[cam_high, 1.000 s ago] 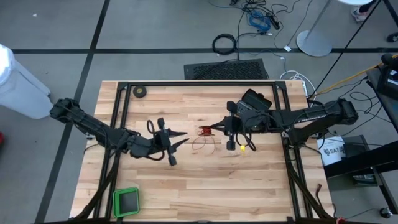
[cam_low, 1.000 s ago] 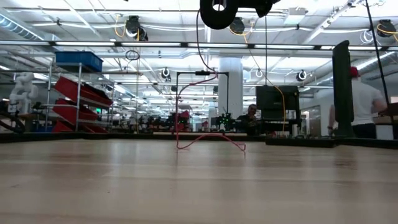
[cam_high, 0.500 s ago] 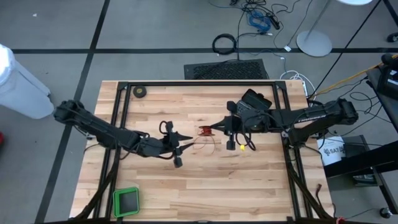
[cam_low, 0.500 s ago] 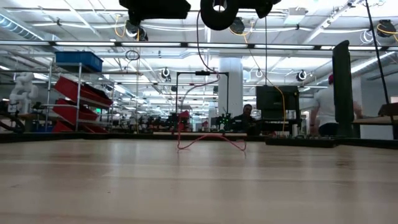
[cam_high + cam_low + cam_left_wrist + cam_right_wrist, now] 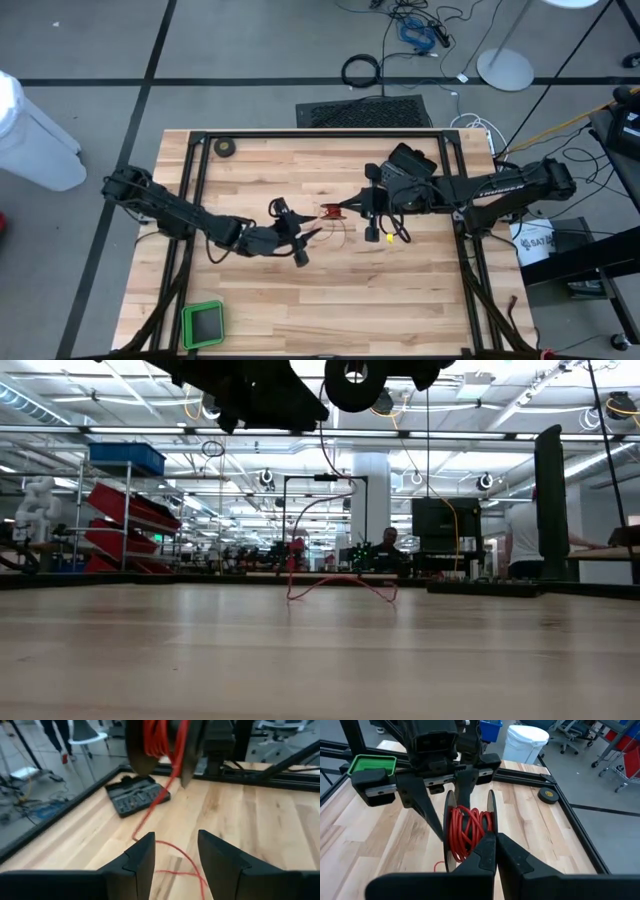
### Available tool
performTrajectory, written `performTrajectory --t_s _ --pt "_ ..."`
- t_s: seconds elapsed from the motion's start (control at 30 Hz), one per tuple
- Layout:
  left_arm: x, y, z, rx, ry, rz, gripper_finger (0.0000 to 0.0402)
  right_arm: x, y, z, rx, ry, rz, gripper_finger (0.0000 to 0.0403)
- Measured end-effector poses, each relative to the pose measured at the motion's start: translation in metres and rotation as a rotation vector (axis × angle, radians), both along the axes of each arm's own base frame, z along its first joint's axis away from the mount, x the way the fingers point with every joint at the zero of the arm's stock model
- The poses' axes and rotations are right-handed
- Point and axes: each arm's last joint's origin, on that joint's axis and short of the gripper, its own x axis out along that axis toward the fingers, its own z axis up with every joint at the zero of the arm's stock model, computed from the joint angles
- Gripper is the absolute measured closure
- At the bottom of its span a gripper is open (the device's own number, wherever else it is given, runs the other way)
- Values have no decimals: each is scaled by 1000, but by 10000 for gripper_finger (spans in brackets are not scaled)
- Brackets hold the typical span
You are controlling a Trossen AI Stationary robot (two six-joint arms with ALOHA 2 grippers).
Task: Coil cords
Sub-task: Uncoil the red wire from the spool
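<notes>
Above the worktop (image 5: 400, 290), seen from overhead, the right gripper (image 5: 352, 203) holds the small reel (image 5: 331, 211) of red wire (image 5: 336, 228) near the middle, jaws shut on the rim of one side disc. The left gripper (image 5: 310, 238) points at the reel from just beside it, jaws apart and empty. Low down, the reel (image 5: 352, 382) hangs high while wire (image 5: 335, 582) trails onto the wood. Left wrist: the reel (image 5: 165, 742) sits beyond the open fingers (image 5: 142, 860). Right wrist: the closed fingers (image 5: 487, 852) reach into the reel (image 5: 468, 831).

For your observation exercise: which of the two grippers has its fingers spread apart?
The left gripper: its fingers stand apart facing the reel; the right gripper is pinched shut.
</notes>
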Motion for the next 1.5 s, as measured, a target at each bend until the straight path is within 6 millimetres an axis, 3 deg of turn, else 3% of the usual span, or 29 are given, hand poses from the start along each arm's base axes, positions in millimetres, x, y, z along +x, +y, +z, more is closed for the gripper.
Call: performTrajectory --t_s 0.53,0.87,1.5 --pt "3 8 5 109 -16 11 246 0 0 0 0 0 0 403" --pt "-6 22 -14 65 -98 -32 252 0 1 0 9 0 18 403" --pt "-5 21 -11 80 -128 -56 393 0 1 0 9 1 21 403"
